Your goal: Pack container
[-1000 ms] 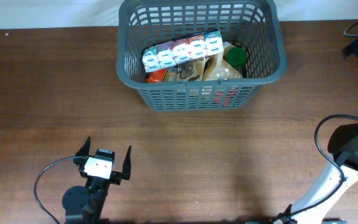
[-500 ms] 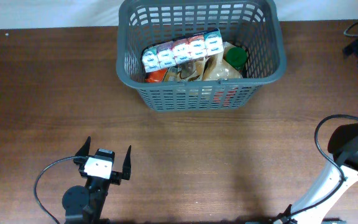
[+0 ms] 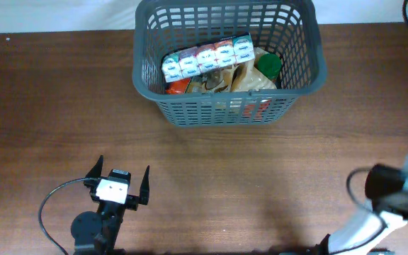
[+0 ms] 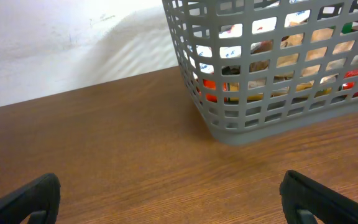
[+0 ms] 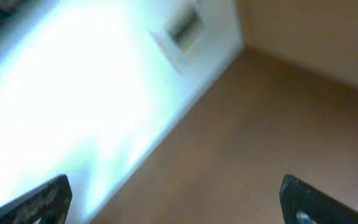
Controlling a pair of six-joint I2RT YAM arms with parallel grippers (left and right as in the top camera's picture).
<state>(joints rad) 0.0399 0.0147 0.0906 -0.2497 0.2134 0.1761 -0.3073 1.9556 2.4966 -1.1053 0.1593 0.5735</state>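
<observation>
The container (image 3: 227,108), a dark grey lattice basket, stands at the back middle of the table. In it lie a row of small white-and-teal cartons (image 3: 207,57), a tan bag (image 3: 250,78), a green lid (image 3: 268,65) and something red (image 3: 177,86). My left gripper (image 3: 123,167) is open near the front left, well short of the basket, nothing between its fingers. The left wrist view shows the container (image 4: 260,118) ahead of the open left gripper (image 4: 173,205). My right gripper (image 5: 176,199) is open and empty in a blurred view; the overhead view does not show it.
The right arm's white link and dark joint (image 3: 392,195) stand at the front right edge. A black cable (image 3: 55,205) loops beside the left arm's base. A white wall (image 4: 61,43) lies beyond the table's far edge.
The right arm has swung: its gripper has left the overhead view at the top right, and its dark joint has dropped toward the front. The left arm and basket have not moved.
</observation>
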